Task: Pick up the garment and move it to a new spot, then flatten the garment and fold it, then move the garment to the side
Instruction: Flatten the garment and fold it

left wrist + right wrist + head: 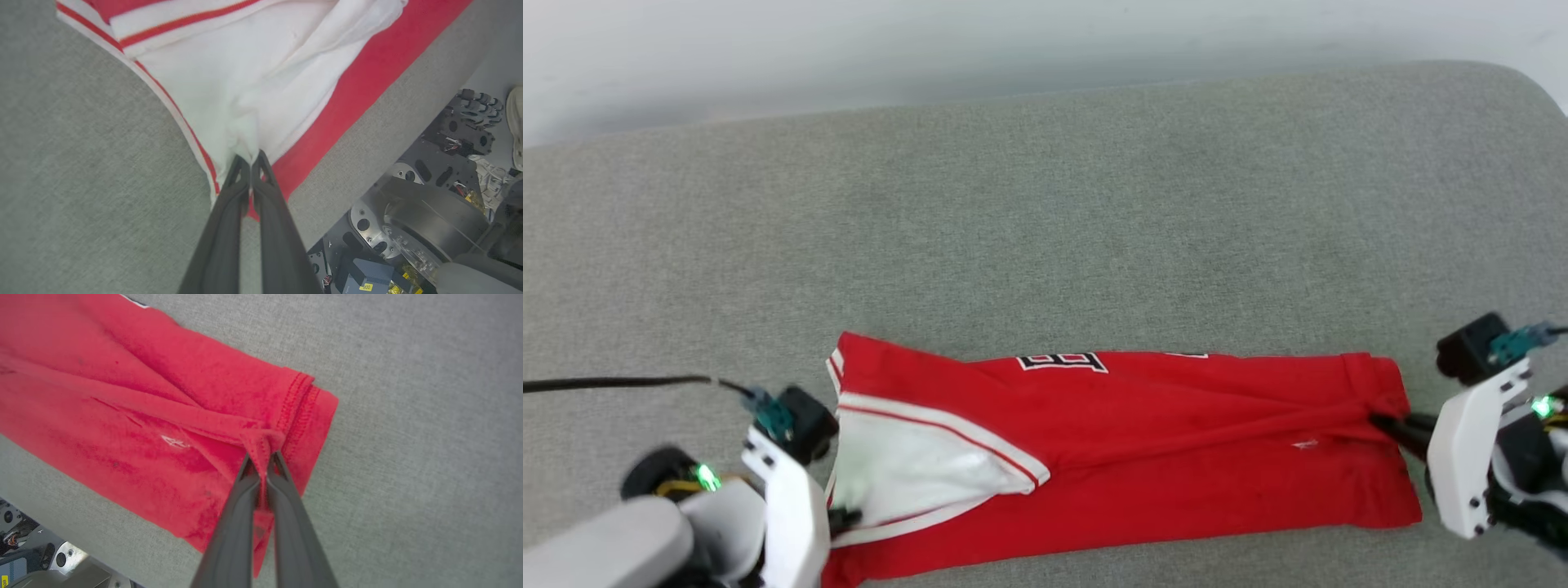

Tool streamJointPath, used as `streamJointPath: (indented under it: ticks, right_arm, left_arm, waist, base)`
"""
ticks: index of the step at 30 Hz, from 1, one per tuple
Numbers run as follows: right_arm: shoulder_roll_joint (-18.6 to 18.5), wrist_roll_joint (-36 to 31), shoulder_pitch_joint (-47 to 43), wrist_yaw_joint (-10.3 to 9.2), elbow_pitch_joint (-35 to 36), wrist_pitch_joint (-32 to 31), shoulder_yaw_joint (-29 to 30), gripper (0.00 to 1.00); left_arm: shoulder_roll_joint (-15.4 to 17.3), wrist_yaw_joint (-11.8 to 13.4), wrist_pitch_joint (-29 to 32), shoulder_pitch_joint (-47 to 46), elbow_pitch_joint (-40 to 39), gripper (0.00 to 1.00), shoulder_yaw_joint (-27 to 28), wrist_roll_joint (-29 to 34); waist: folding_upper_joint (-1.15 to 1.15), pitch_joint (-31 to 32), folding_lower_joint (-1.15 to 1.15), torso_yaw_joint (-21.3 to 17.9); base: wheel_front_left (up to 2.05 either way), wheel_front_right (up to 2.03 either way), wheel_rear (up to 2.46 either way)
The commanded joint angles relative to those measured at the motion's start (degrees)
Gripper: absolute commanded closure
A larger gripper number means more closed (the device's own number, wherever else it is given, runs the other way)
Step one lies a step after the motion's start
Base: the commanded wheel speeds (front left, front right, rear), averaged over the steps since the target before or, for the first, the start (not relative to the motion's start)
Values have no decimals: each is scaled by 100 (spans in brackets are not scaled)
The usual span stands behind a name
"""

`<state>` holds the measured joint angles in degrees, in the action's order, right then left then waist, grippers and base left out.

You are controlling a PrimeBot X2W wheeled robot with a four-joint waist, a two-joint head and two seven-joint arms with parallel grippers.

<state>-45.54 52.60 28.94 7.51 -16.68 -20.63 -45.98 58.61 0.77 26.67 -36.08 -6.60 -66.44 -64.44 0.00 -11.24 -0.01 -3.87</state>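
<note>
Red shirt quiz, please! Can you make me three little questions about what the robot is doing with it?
1. True or false: the right gripper is shut on the red hem end of the garment.
2. Which part of the garment does the left gripper pinch? A) the white sleeve cloth B) the black number C) nothing at all
3. Fill in the colour: the garment lies folded into a long strip on a ___ cloth surface.

Key: 1 true; 2 A; 3 grey.
</note>
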Motion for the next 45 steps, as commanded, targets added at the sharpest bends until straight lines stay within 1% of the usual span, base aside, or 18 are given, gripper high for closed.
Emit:
streamJointPath:
  ticks: [1,5,6,7,8,12,14,17,19,21,24,26,28,32,37,41,45]
  right_arm:
    - [73,-30,-120,-4,-61,10,-29,100]
    - [273,-173,-245,-4,-322,48,-116,100]
    - [300,-216,-247,-4,-358,72,-135,83]
    - [352,-190,-255,-4,-385,139,-90,0]
    - [376,-177,-250,-4,-382,205,-48,0]
    - [251,-251,-164,-4,-186,482,140,0]
    - [184,-243,-143,-4,-34,620,305,0]
    - [71,-192,-142,-4,214,769,611,0]
    - [18,-185,-163,-4,298,878,900,0]
    - [32,-114,-262,-3,310,945,1228,0]
    - [109,19,-481,-4,210,1005,1747,0]
    - [200,146,-642,-3,134,1007,2044,0]
    - [246,245,-806,-3,39,958,2297,0]
    - [466,421,-1130,-3,-195,796,2659,0]
    - [729,628,-1434,-3,-388,483,2815,0]
    - [975,866,-1580,-3,-509,275,2831,0]
    - [1178,1056,-1681,-3,-576,69,2696,0]
  left_arm:
    - [-80,40,-66,138,63,100,-36,-60]
    - [-269,27,-297,349,432,100,-101,-86]
    - [-306,12,-354,377,494,100,-106,-72]
    - [-341,2,-433,420,555,62,-85,-100]
    - [-351,4,-584,406,577,0,-26,-61]
    - [-269,52,-1052,364,603,0,108,152]
    - [-237,131,-1357,369,534,0,222,237]
    - [-185,328,-1934,355,407,0,425,466]
    - [-195,579,-2413,377,383,0,587,659]
    - [-280,854,-2895,458,377,0,750,790]
    - [-381,1360,-3599,561,448,0,974,1040]
    - [-487,1659,-3896,657,487,0,1079,1167]
    - [-596,1938,-4069,771,522,0,1238,1254]
    - [-891,2440,-4184,1081,535,0,1682,1487]
    - [-1408,2855,-4189,1634,376,0,2591,2253]
    - [-1880,2909,-4190,2137,260,0,3287,2867]
    - [-2410,2816,-4190,2611,213,0,3980,3493]
  waist:
    - [0,-23,1,-16]
    - [0,-65,1,-42]
    - [0,-63,1,-42]
    - [0,-53,1,-43]
    - [0,-33,1,-44]
    - [0,106,1,-43]
    - [0,169,1,-47]
    - [0,220,1,-48]
    - [0,232,1,-38]
    - [0,225,1,-20]
    - [0,181,1,19]
    - [0,151,1,43]
    - [0,122,1,67]
    - [0,55,1,111]
    - [0,-31,1,172]
    - [0,-86,1,214]
    - [0,-134,1,260]
  base:
    - [0,0,0]
    - [0,0,0]
    - [0,0,0]
    - [0,0,0]
    - [0,0,0]
    - [0,0,0]
    - [0,0,0]
    - [0,0,0]
    - [0,0,0]
    - [0,0,0]
    - [0,0,0]
    - [0,0,0]
    - [0,0,0]
    - [0,0,0]
    - [0,0,0]
    - [0,0,0]
    - [0,0,0]
